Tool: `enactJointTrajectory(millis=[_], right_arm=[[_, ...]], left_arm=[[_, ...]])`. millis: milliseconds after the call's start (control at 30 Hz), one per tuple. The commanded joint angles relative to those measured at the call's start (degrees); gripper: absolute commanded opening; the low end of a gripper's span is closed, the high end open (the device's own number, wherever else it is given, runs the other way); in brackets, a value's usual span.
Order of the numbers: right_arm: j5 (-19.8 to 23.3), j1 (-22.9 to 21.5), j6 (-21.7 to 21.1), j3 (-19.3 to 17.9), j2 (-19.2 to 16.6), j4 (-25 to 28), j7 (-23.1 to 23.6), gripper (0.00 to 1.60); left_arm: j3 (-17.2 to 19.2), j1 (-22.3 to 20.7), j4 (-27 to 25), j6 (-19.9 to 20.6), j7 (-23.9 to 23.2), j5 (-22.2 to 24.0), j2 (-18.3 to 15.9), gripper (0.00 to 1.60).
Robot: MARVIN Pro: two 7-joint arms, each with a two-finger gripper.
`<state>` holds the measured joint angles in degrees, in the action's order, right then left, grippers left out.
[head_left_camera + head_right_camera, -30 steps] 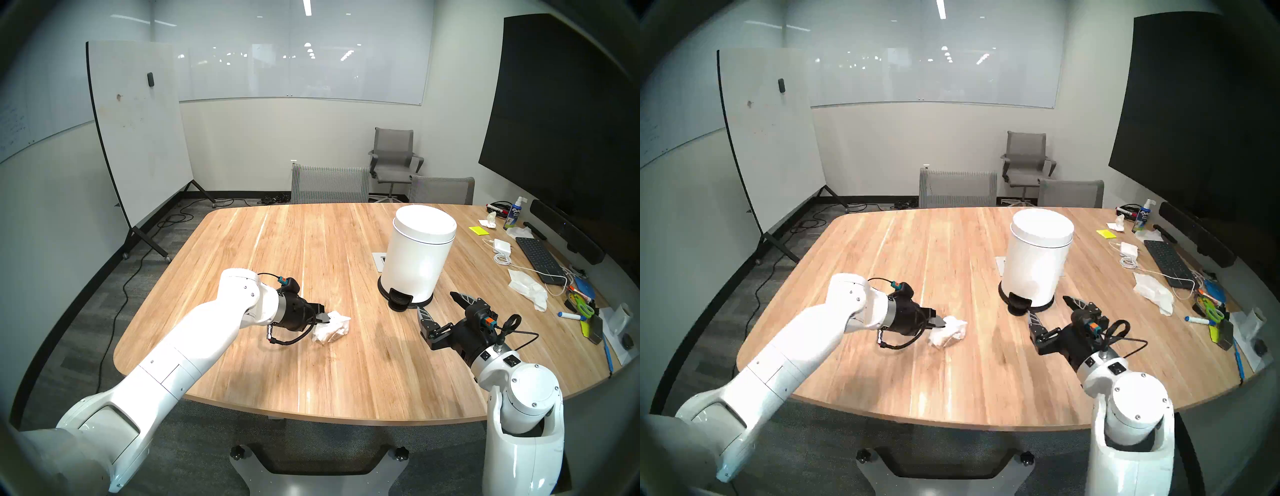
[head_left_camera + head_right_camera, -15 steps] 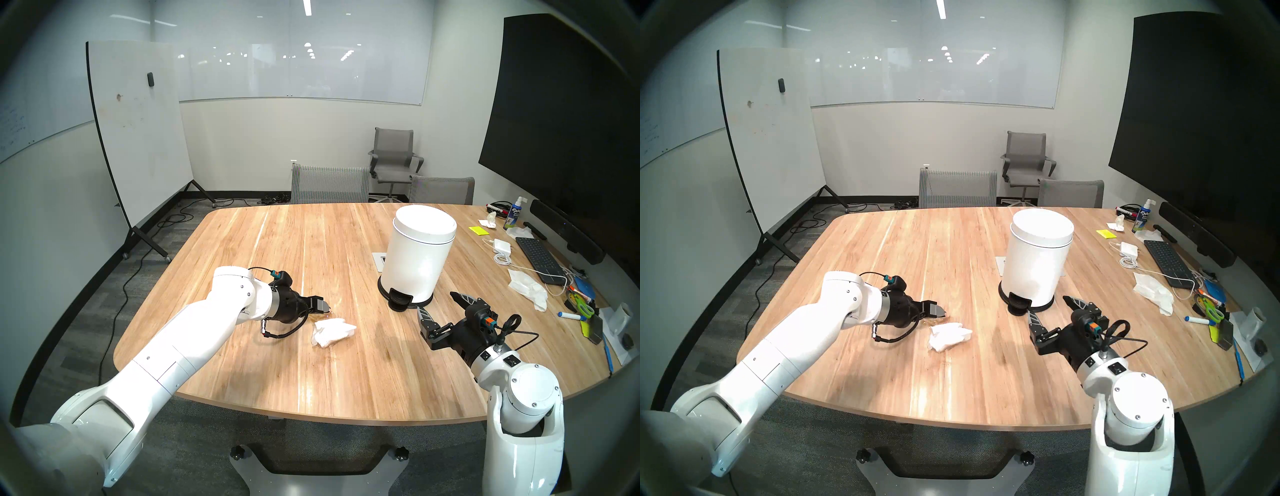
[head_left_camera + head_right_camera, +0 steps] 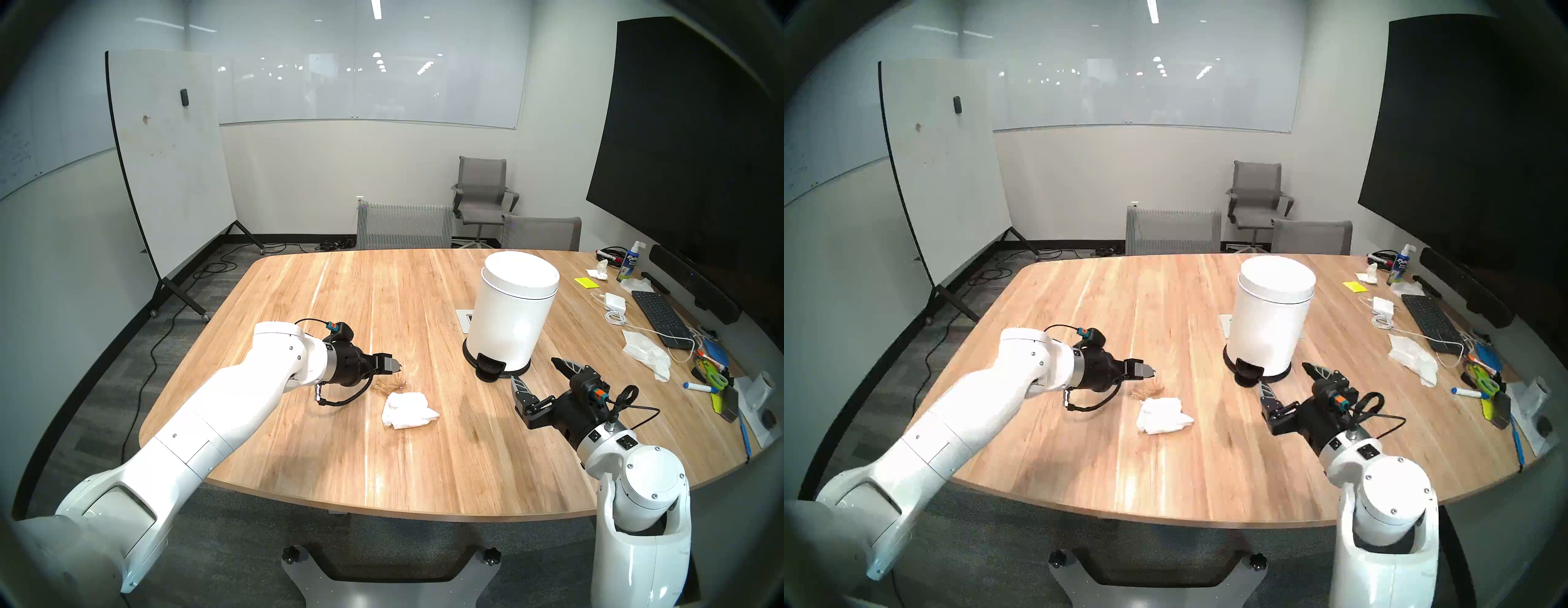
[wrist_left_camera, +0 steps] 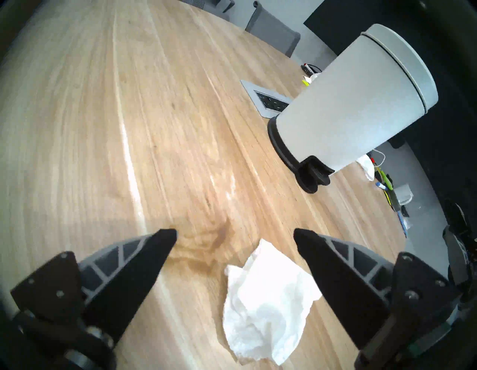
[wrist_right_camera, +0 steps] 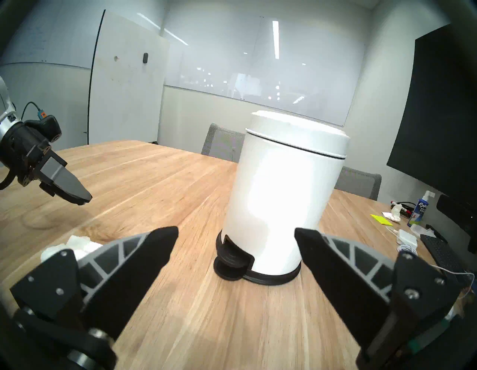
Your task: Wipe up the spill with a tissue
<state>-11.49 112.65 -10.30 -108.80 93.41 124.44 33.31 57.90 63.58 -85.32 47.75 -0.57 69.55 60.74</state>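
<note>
A crumpled white tissue (image 3: pixel 407 409) lies loose on the wooden table (image 3: pixel 339 305); it also shows in the left wrist view (image 4: pixel 265 302). The spill (image 3: pixel 388 385) is a thin amber-brown smear on the wood just beyond the tissue's far-left edge, clearer in the left wrist view (image 4: pixel 206 248). My left gripper (image 3: pixel 398 367) is open and empty, hovering above the smear, up and left of the tissue (image 3: pixel 1163 415). My right gripper (image 3: pixel 533 369) is open and empty, held well above the table in front and to the right of the bin.
A white pedal bin (image 3: pixel 513 314) with a black pedal stands right of centre, lid shut, with a grey outlet plate (image 4: pixel 268 100) behind it. A keyboard (image 3: pixel 657 314), cables, loose tissues (image 3: pixel 645 350) and markers crowd the right edge. Chairs (image 3: pixel 403 225) stand at the far side.
My left gripper let go of the tissue and drew back up and to the left. The tissue settled flat on the table and the amber smear came into view. The right arm stayed still.
</note>
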Motion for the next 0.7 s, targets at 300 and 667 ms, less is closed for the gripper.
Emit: enactJointTrajectory(millis=[300, 667], right_arm=[[0.1, -0.2, 0.2, 0.1, 0.0, 1.2, 0.0, 1.60], [0.1, -0.2, 0.1, 0.1, 0.0, 1.2, 0.0, 1.60]], left_arm=[[-6.4, 5.7, -14.4, -8.2, -8.2, -10.7, -8.1, 1.60], [-8.0, 10.8, -23.5, -16.6, -9.3, -16.9, -13.0, 1.60]])
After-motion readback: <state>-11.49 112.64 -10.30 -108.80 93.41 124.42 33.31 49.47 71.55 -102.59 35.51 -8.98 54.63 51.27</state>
